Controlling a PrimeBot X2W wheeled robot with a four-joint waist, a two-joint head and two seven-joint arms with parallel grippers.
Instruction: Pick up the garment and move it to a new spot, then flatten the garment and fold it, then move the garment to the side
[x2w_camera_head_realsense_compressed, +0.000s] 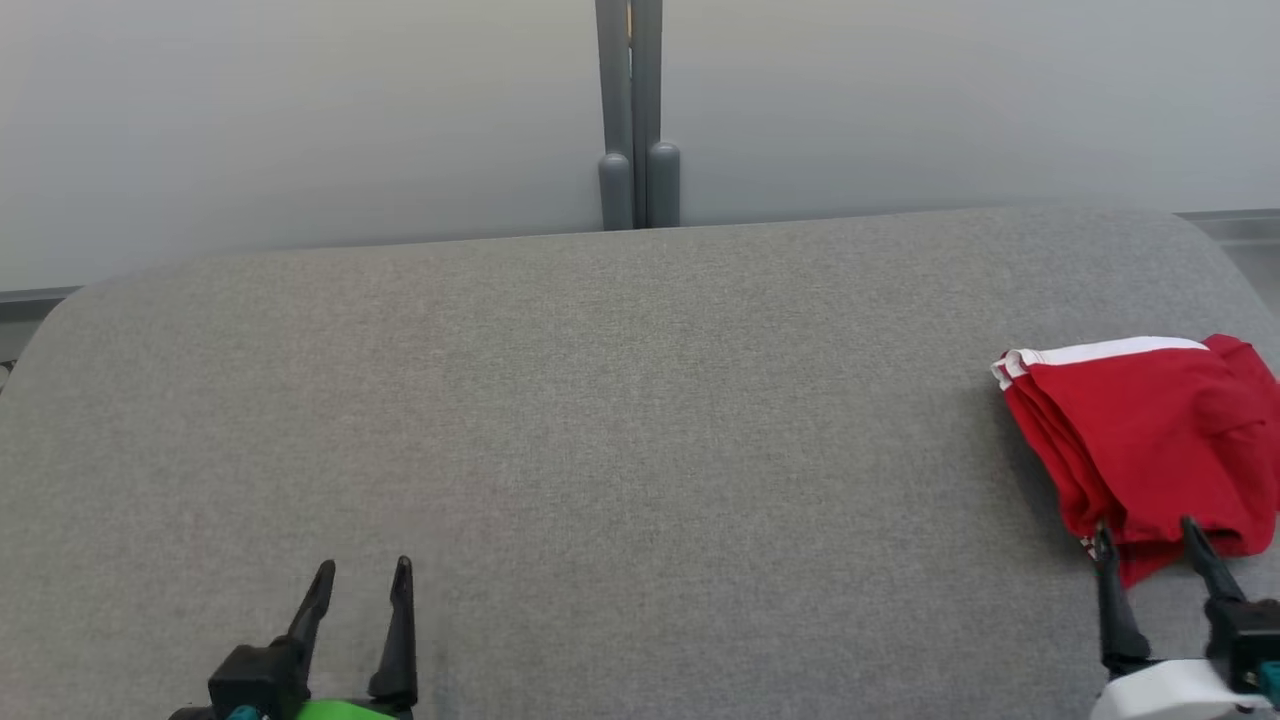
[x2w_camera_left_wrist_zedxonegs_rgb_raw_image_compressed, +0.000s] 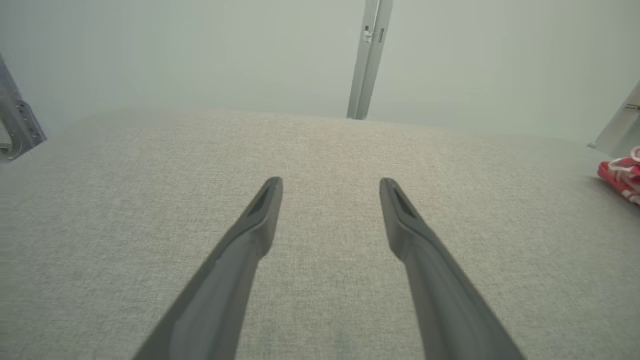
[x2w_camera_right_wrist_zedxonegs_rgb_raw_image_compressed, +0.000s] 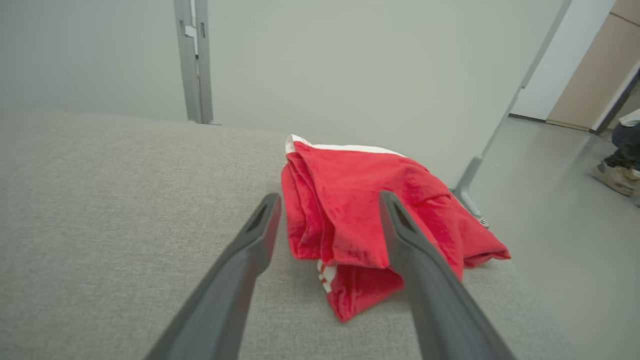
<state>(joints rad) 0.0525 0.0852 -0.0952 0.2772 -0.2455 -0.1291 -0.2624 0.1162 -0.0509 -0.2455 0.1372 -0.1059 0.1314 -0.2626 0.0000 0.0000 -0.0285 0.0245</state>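
The garment (x2w_camera_head_realsense_compressed: 1150, 440) is red with white trim, folded into a thick bundle at the right end of the grey padded table (x2w_camera_head_realsense_compressed: 600, 420). In the right wrist view the garment (x2w_camera_right_wrist_zedxonegs_rgb_raw_image_compressed: 360, 200) lies just beyond my fingertips, its near corner between them. My right gripper (x2w_camera_head_realsense_compressed: 1145, 535) is open at the garment's near edge, holding nothing. Far off at the lower left, my left gripper (x2w_camera_head_realsense_compressed: 362, 575) is open over bare cloth. From the left wrist, the left gripper (x2w_camera_left_wrist_zedxonegs_rgb_raw_image_compressed: 331, 186) points across the table and a sliver of the garment (x2w_camera_left_wrist_zedxonegs_rgb_raw_image_compressed: 620, 175) shows at the right edge.
A grey post (x2w_camera_head_realsense_compressed: 632, 110) stands behind the table against a pale wall. The table's right edge drops to the floor close by the garment. A person's shoe (x2w_camera_right_wrist_zedxonegs_rgb_raw_image_compressed: 612, 177) shows on the floor far right in the right wrist view.
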